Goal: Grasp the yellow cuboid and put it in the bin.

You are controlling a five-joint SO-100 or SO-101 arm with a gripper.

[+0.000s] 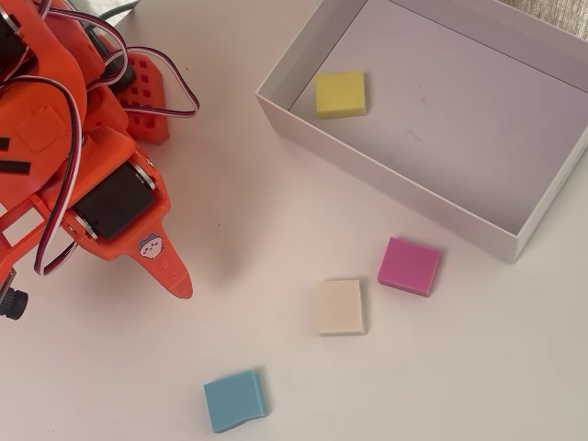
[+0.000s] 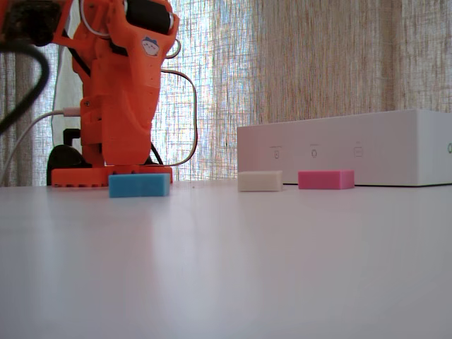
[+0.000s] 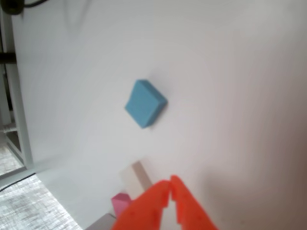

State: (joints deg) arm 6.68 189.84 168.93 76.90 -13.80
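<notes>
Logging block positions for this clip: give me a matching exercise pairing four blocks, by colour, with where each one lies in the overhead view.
Things:
1. yellow cuboid
2. pink block
3. cream block
4. light-blue block

Places:
A. on the table near the bottom edge of the overhead view, farthest from the bin
B. on the table just outside the bin's near wall
C. inside the bin, near a corner
D. on the table between the pink and light-blue blocks

Pairs: 1-C, 2-B, 3-D, 4-A
</notes>
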